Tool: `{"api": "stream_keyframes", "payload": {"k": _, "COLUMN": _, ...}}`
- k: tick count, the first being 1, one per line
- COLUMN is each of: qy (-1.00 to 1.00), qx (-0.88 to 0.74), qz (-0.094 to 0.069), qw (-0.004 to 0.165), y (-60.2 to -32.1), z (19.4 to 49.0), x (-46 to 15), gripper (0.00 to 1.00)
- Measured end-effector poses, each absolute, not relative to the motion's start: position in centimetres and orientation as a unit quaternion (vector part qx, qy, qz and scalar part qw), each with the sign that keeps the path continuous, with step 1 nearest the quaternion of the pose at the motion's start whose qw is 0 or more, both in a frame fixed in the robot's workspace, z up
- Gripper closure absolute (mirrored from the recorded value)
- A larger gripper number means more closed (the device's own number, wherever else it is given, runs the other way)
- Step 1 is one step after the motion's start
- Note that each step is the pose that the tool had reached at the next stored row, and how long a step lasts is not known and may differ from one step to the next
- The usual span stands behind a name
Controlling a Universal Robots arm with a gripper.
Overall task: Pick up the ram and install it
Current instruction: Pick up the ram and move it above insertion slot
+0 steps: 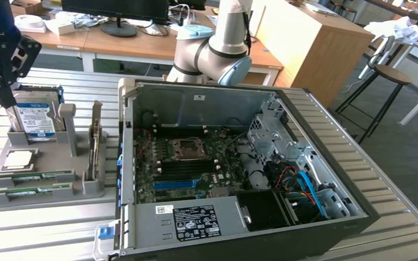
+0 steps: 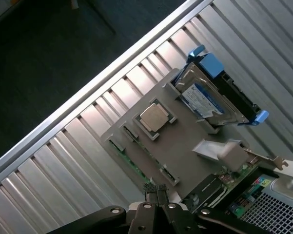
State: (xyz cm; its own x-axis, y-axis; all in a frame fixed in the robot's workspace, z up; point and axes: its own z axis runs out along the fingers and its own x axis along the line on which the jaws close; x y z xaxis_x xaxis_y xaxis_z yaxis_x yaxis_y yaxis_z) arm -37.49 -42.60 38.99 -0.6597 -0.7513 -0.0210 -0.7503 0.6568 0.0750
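A robot arm's gripper hangs with its fingers pressed together and nothing between them, poised above a grey holder tray and clear of it. The ram, a long green stick, stands on its long edge in a slot at the tray's front end (a second stick of the same kind sits in the slot just beside it, nearer the tray's edge). On the same tray, a square silver processor rests next to the sticks, a hard drive with a blue-white label stands upright at the far end, and an expansion card stands on edge along one side. Beside the tray, on the slatted metal table, an open computer case shows its motherboard.
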Motion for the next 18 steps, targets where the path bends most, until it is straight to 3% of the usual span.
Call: {"api": "stream_keyframes", "payload": {"k": 18, "qy": -0.834, "qx": 0.55, "qz": -0.037, "qw": 0.012, "y": -42.6, "z": 38.97, "x": -37.49, "gripper": 0.9}}
